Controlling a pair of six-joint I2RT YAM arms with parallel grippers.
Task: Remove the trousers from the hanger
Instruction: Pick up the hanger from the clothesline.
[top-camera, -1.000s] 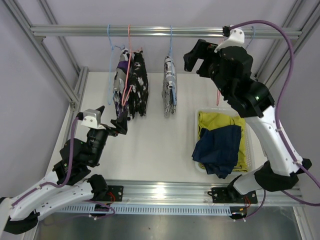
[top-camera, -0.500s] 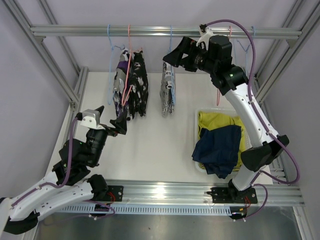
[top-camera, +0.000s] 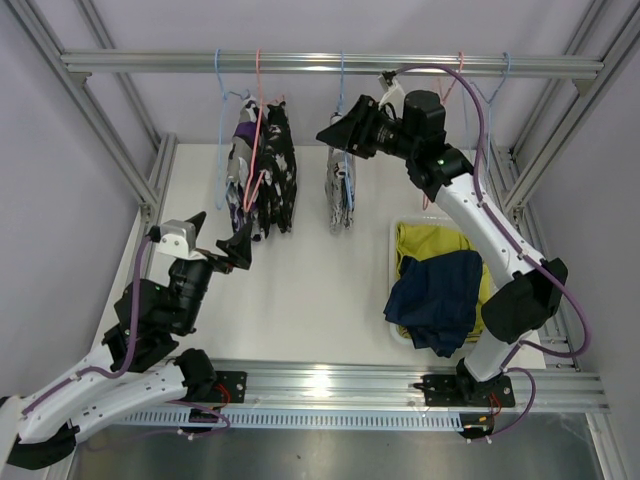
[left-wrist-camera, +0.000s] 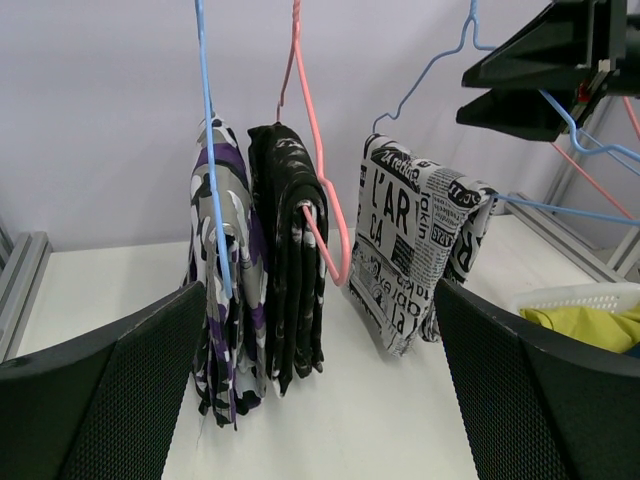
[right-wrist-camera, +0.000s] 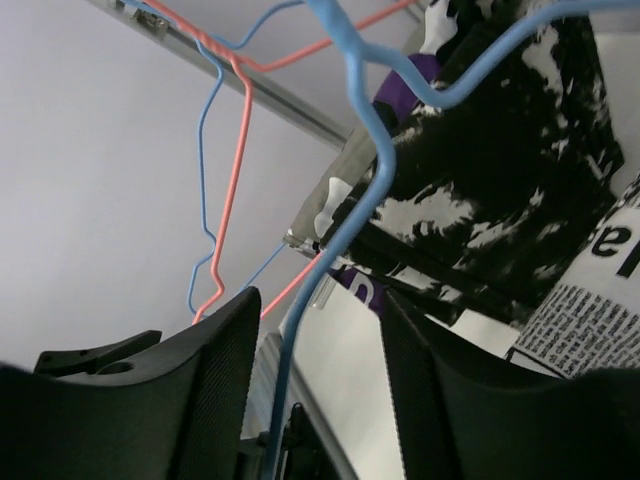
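Trousers, 5 pcs.

Three patterned pairs hang under rail, over far edge of surface:
- purple/blk/wht pair on blue hanger, leftmost
- blk/wht pair on pink hanger, just beside it
- newsprint pair on second blue hanger, toward centre

Two pairs off hangers: yellow-green pair w/ navy pair on top, in white basket by right edge.

Right jaws: part open, either side of second blue hanger's wire above newsprint pair; gaps visible, no grip.

Left jaws: wide open, empty, nr left edge, facing hung pairs.
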